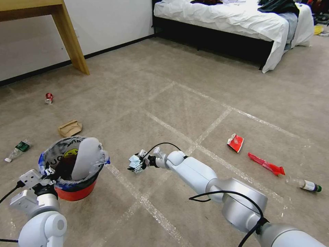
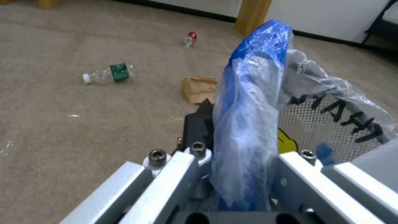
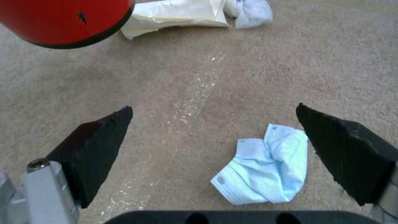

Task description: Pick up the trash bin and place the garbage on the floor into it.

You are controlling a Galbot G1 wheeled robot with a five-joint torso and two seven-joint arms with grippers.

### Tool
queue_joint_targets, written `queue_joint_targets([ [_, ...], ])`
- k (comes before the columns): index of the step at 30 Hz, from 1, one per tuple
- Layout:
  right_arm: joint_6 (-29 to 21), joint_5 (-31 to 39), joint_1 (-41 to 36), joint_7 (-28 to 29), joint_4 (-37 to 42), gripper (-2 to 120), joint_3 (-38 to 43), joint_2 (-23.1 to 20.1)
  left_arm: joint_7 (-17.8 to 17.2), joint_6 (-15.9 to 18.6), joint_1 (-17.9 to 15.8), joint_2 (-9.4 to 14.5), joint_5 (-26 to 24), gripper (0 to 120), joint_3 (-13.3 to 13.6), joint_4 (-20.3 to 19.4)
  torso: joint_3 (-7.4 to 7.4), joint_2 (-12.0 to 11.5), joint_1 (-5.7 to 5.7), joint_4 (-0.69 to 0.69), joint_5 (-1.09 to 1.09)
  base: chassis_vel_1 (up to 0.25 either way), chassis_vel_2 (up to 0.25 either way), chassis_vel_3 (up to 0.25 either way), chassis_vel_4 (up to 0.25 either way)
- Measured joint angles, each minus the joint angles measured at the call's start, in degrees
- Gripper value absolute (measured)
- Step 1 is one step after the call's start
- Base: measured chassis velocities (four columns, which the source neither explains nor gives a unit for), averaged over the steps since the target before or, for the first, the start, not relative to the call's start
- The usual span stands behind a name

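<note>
Right claw (image 3: 215, 124): nearest item in the right wrist view, black fingers (image 3: 99, 146) spread wide apart, poised over the floor with a crumpled pale-blue face mask (image 3: 265, 165) lying between them, closer to one finger; nothing gripped. In the head view the same claw (image 1: 138, 164) sits at the end of the outstretched right arm, just beside the bin.

Bed (image 1: 240, 24): white sheets, far side of the room, dark clothes on top. Not task matter.

Bench (image 1: 48, 20): wooden, one leg down near the wall.

Trash bin (image 1: 77, 171): small red bucket, clear liner bag (image 2: 248, 124) with blue edge and black print. Left claw (image 1: 48, 175) clamped on the rim and liner. Whether the bin is lifted off the floor cannot be told. Contents: one white oblong foam piece (image 1: 85, 161) standing up inside.

Garbage on the floor, loose:
- brown carton (image 1: 70, 128), near the bin
- red wrapper strip (image 1: 265, 165)
- red packet (image 1: 235, 142)
- green-labelled bottle (image 1: 19, 149), left of the bin
- second bottle (image 1: 305, 185), far right
- red can (image 1: 49, 98)
- cream paper (image 3: 174, 14) and white tissue (image 3: 248, 11), beside the bin's base

Progress, as judged: bin secured, one piece in; mask is still on the floor, most litter remains.
</note>
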Motion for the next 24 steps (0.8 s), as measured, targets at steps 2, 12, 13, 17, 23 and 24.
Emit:
queue_joint_targets([
  [2,0.13,0.14,-0.01,0.02,-0.07,100,-0.26,0.00,0.00,0.01,-0.05,0.06,-0.04,5,-0.01,0.09,0.00,0.00,0.00,0.00,0.00,-0.065,0.053,0.064,-0.069],
  [12,0.76,0.65,0.18,1.00,-0.36,100,-1.55,0.67,0.00,0.09,-0.37,0.45,-0.50,5,-0.22,0.41,0.01,0.00,0.00,-0.01,0.00,-0.168,0.162,0.161,-0.166],
  [13,1.40,1.02,0.30,1.17,-0.40,100,-2.06,0.93,-0.05,0.12,-0.49,0.51,-0.61,5,-0.31,0.50,0.02,0.00,0.00,0.01,0.00,-0.168,0.157,0.143,-0.192],
  [17,0.41,1.05,0.42,1.20,0.94,100,-2.88,1.27,-0.07,0.19,-0.74,0.53,-0.68,5,-0.38,0.84,0.04,0.00,0.01,-0.02,-0.01,-0.121,0.139,0.092,-0.117],
  [23,-15.10,-0.86,2.32,1.52,2.96,100,-5.14,1.36,-0.07,0.34,-0.92,0.27,-0.70,5,-0.84,0.96,0.01,0.00,0.00,0.02,0.00,0.026,-0.019,-0.011,0.034],
  [24,-18.90,-1.44,2.87,1.56,2.65,100,-5.22,1.35,-0.07,0.38,-0.84,0.27,-0.82,5,-1.13,0.91,0.01,0.00,0.00,0.01,0.00,0.053,-0.024,-0.023,0.058],
])
